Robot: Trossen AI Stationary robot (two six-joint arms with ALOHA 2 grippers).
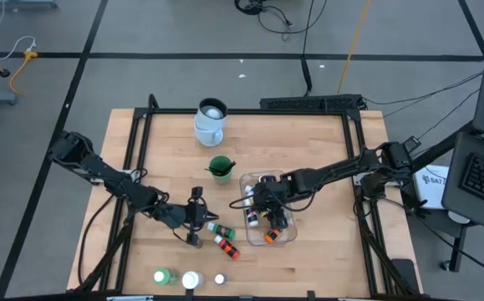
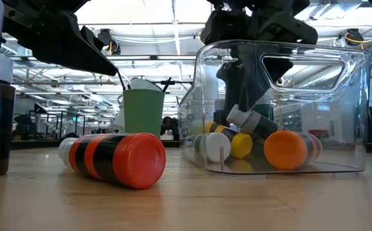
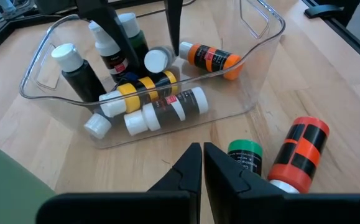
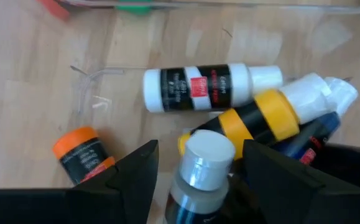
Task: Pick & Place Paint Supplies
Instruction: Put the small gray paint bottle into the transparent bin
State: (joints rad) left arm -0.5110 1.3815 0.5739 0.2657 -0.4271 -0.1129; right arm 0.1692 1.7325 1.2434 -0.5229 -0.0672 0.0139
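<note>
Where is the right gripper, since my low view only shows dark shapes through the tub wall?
Observer: The right gripper is down in the clear tub, jaws open on either side of a grey-capped bottle.
Operator: And the left one?
Observer: The left gripper is shut, outside the tub, near a green bottle lying on the table.
Operator: Any supplies I can't see?
Observer: Yes, a larger green bottle and a white jar sit by the table's edge, apart from the tub.
</note>
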